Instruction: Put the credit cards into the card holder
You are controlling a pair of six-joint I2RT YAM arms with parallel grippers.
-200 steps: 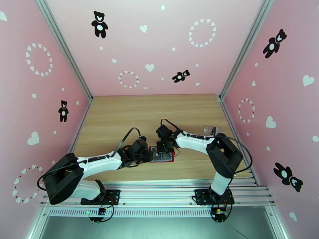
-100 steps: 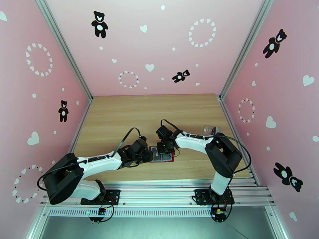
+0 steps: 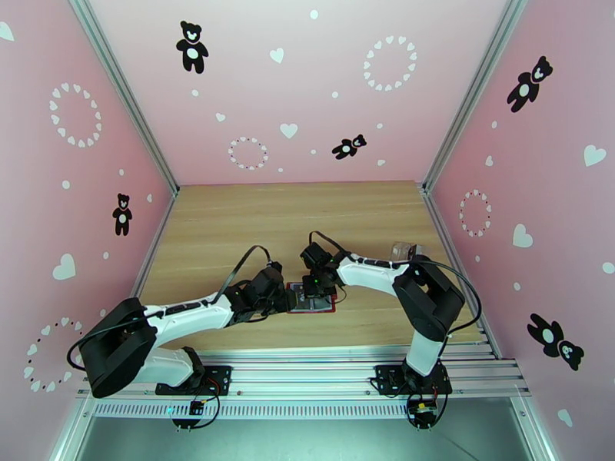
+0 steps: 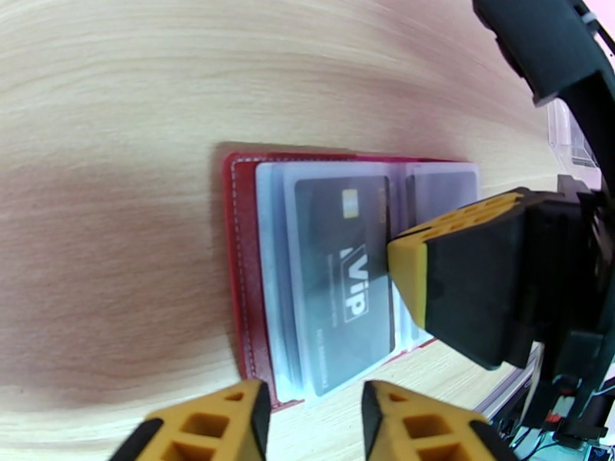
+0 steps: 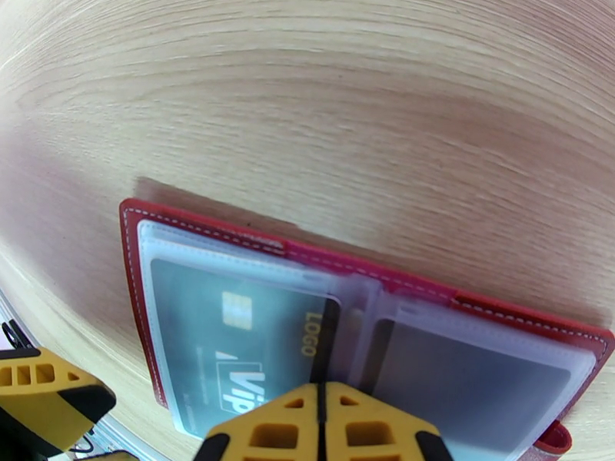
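The dark-red card holder [image 3: 311, 299] lies open and flat on the table, clear pockets up [image 4: 242, 263] [image 5: 231, 228]. A dark grey card marked VIP [image 4: 346, 282] [image 5: 231, 332] lies in its left pocket. My right gripper [image 5: 320, 424] [image 3: 318, 286] is shut, its fingertips [image 4: 461, 282] down at the card's inner edge by the wallet's fold. My left gripper [image 4: 311, 412] [image 3: 287, 301] is open and holds nothing, hovering low at the wallet's left end. The yellow card is out of view.
A clear plastic box [image 3: 405, 250] [image 4: 567, 132] lies to the right, behind the right arm. Bare wooden table [image 3: 292, 217] stretches behind the wallet to the pink back wall. The table's front rail [image 3: 307, 355] runs just below the wallet.
The left arm's elbow has sunk slightly towards the lower left. Both grippers and the wallet stay where they were.
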